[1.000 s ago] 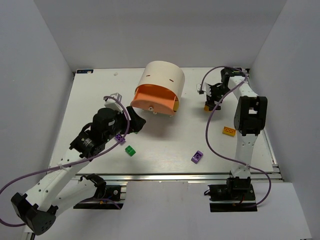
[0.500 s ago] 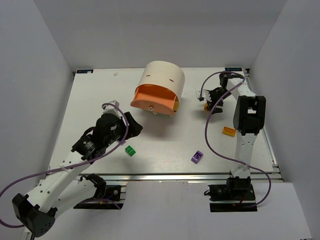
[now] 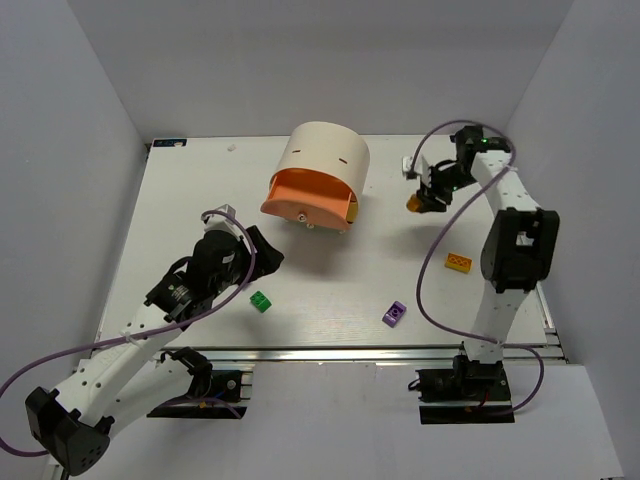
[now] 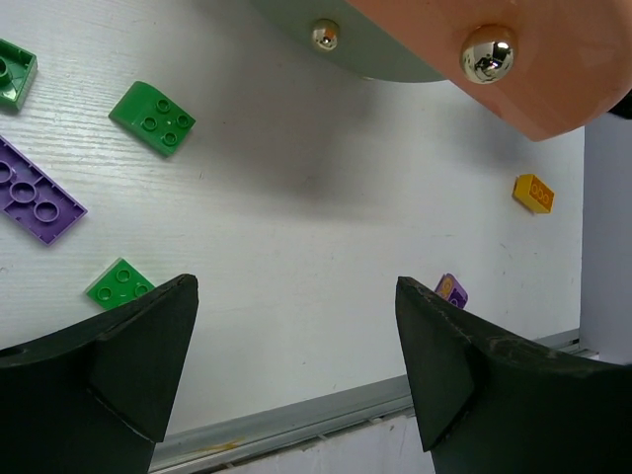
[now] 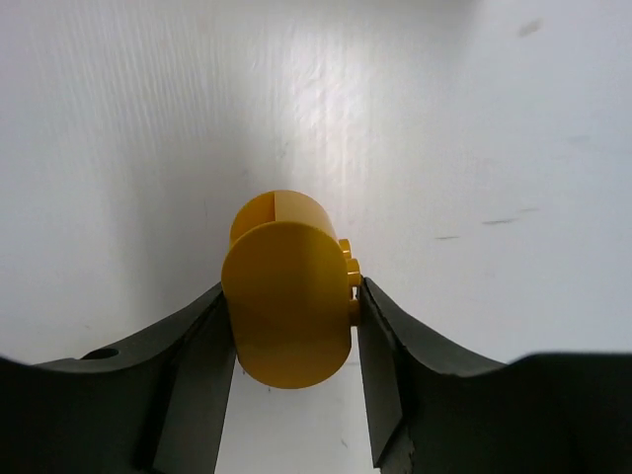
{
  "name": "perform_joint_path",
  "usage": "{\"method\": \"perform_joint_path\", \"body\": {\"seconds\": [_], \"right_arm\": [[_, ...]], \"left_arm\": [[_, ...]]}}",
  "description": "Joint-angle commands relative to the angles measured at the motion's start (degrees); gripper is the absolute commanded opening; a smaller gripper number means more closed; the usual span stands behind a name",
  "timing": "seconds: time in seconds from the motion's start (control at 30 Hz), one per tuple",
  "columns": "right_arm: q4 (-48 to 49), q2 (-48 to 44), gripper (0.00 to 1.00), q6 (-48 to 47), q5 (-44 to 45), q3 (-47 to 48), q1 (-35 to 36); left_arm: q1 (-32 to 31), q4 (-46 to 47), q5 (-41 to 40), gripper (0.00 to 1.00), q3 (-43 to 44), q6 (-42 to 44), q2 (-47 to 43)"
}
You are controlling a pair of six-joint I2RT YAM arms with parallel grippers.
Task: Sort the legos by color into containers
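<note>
My right gripper (image 3: 420,197) is at the back right of the table, shut on a rounded yellow lego (image 5: 289,301) (image 3: 414,203); both fingers press its sides. My left gripper (image 3: 264,250) hangs open and holds nothing, in front of the cream drum (image 3: 325,158), whose orange drawer (image 3: 305,200) is pulled out. The yellow drawer (image 3: 352,210) shows at its right edge. Loose legos on the table are a green one (image 3: 260,301), a purple one (image 3: 394,313) and an orange-yellow one (image 3: 459,262). The left wrist view also shows a green brick (image 4: 153,118) and a purple plate (image 4: 38,193).
The orange drawer's round knob (image 4: 488,54) and a second knob (image 4: 324,36) are just beyond the left gripper (image 4: 296,365). The table's metal front rail (image 3: 330,352) runs along the near edge. Grey walls enclose the table on three sides.
The right gripper's jaws have closed onto the yellow lego, and its wrist has turned and shifted back a little. The left arm has drawn slightly toward the near edge.
</note>
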Motion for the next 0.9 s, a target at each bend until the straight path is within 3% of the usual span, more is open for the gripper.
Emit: {"method": "perform_joint_path", "body": {"seconds": [0.0,0.07,0.2,0.4,0.5,0.7,0.83,0.87], "right_arm": [[0.99,-16.13,0.0,15.4,-12.76,2.17,0.89],[2.93,-19.84,0.0,24.88,-14.81,1.65,2.03],[16.42,-28.1,0.0,39.67,-18.59,-2.92,6.69],[34.13,-25.85,0.0,64.8,-10.96,-1.98,19.78],[35.81,-21.81,0.0,69.39,-6.74,2.51,24.09],[31.51,-15.12,0.01,69.06,-1.73,12.54,29.8],[31.07,-14.23,0.19,69.24,-0.49,13.33,32.09],[31.06,-14.23,0.31,69.23,-0.05,12.99,32.36]], "left_arm": [[0.2,1.49,-1.0,0.91,-0.55,-0.65,-0.93],[0.2,1.93,-0.83,0.91,-0.55,-0.3,-0.23],[0.2,3.51,-0.13,0.91,-0.02,0.67,0.91],[0.2,4.57,0.23,0.91,0.94,1.2,1.8],[0.2,5.44,-0.21,0.91,0.51,0.67,0.39],[-0.33,7.12,-0.65,0.91,-1.52,-1.52,-2.24],[-0.33,6.51,-0.48,0.91,-1.43,-1.79,-2.68],[-0.33,6.42,-0.56,0.91,-1.52,-1.61,-2.86]]}}
